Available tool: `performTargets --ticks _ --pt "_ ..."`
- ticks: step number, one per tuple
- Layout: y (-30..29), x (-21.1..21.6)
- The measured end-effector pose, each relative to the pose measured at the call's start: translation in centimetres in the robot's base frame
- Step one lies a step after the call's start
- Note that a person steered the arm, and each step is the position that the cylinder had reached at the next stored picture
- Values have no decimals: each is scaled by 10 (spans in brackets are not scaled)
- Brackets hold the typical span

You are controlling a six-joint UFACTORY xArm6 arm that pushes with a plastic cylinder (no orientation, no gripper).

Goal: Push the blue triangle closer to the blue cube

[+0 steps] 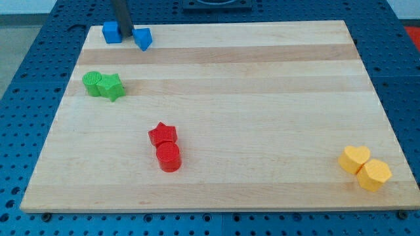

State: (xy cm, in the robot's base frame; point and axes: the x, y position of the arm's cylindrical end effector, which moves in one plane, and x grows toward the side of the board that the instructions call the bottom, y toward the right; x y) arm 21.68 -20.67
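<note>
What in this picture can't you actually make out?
- My tip: it ends between the blue cube and the blue triangle; whether it touches either is too fine to tell.
- The rod's upper part: cut off by the view's top.
- The two yellow blocks: exact shapes unclear.

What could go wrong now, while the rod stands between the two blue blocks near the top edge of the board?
1. My tip stands between the blue cube and the blue triangle. A push from here toward the view's right would probably move the triangle away from the cube.

2. Both blue blocks lie close to the top edge of the wooden board. A push toward the view's top might slide one off.
</note>
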Motion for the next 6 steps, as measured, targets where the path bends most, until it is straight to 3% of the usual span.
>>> performTargets --ticks 3,6 --pt "3 -14" --pt "58 -24"
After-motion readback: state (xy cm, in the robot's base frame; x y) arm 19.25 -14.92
